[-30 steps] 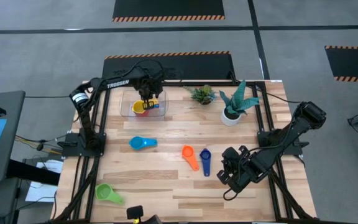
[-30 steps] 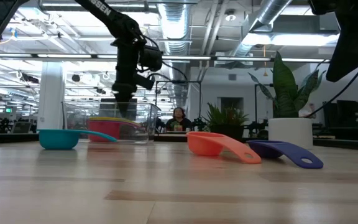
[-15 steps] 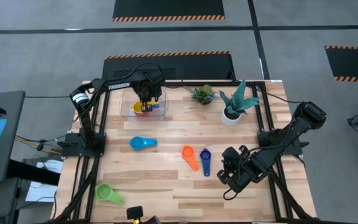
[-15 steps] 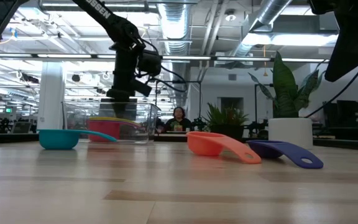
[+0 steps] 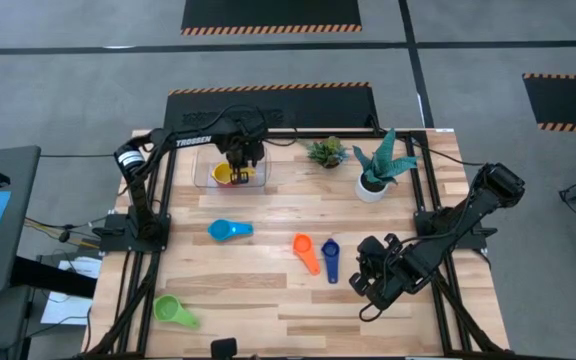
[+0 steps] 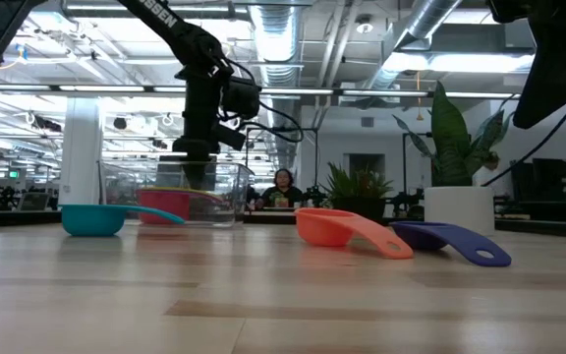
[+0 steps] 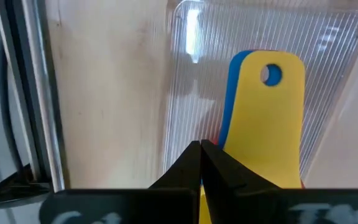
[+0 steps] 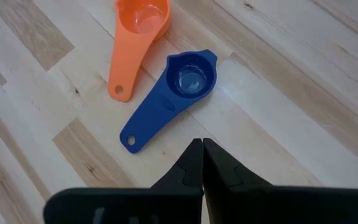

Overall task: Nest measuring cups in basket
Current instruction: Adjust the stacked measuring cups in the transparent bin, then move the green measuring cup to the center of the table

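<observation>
The clear basket (image 5: 201,172) stands at the table's far left. In it lie stacked measuring cups: a yellow one (image 7: 272,118) on top of a blue one (image 7: 234,93), with a red one (image 6: 165,202) showing low in the basket. My left gripper (image 7: 201,148) is shut and points down into the basket beside the yellow handle. A light blue cup (image 5: 230,230), an orange cup (image 5: 306,251), a dark blue cup (image 8: 173,99) and a green cup (image 5: 173,310) lie on the table. My right gripper (image 8: 202,144) hovers shut, near the dark blue cup. My left gripper's shut fingers (image 7: 191,165) come from above, pointing down, right at the long edge of the yellow cup's handle (image 7: 241,155). Whether they touch the handle or the cups under it, I cannot tell.
A leafy plant in a white pot (image 5: 373,172) and a small green plant (image 5: 326,152) stand at the table's far edge, right of the basket. Bare wood lies between the basket and the loose cups.
My left gripper has sunk a little deeper into the basket over the stacked cups, staying shut. The loose cups have kept their places, but the yellow cup in the basket has shifted a little.
</observation>
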Robot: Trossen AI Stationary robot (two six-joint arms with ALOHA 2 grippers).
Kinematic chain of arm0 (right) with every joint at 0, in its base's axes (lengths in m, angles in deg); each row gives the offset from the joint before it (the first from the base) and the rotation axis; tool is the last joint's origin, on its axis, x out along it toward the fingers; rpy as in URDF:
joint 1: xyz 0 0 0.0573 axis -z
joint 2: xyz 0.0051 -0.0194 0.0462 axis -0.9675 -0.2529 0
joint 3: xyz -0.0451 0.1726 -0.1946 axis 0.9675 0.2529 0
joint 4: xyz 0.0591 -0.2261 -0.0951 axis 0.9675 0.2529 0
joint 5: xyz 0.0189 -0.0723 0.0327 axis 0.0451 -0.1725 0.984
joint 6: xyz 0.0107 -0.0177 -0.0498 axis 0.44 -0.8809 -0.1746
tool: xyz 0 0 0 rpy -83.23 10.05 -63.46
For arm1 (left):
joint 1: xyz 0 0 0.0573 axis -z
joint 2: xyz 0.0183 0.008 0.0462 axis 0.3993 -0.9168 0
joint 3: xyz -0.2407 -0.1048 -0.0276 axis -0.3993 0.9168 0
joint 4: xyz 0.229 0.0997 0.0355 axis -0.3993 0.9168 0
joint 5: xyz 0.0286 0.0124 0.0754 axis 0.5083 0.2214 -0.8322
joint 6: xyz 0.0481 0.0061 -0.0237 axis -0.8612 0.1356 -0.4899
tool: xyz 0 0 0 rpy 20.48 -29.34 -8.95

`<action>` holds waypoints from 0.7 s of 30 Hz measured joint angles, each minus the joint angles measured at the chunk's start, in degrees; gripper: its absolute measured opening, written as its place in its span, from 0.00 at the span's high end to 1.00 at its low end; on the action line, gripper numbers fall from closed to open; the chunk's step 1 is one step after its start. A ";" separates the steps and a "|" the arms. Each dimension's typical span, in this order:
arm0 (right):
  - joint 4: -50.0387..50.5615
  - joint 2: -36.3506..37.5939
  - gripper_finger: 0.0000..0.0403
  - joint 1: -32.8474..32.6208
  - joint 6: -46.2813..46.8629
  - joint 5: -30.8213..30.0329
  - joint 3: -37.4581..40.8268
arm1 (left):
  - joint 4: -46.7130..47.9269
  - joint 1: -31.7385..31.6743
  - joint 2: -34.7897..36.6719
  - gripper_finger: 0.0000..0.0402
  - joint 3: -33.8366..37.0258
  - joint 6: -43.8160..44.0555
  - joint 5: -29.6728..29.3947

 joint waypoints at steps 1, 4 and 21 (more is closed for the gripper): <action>0.01 0.00 0.96 0.00 0.02 -0.01 0.00 | 0.03 0.17 0.00 1.00 0.00 0.13 -0.97; 0.00 0.00 0.96 0.00 0.00 -0.02 0.00 | 0.12 0.57 0.05 1.00 -0.03 0.82 -5.31; -0.40 0.00 0.94 0.44 -0.03 -0.04 0.00 | 31.65 8.83 13.21 1.00 -10.51 31.75 11.52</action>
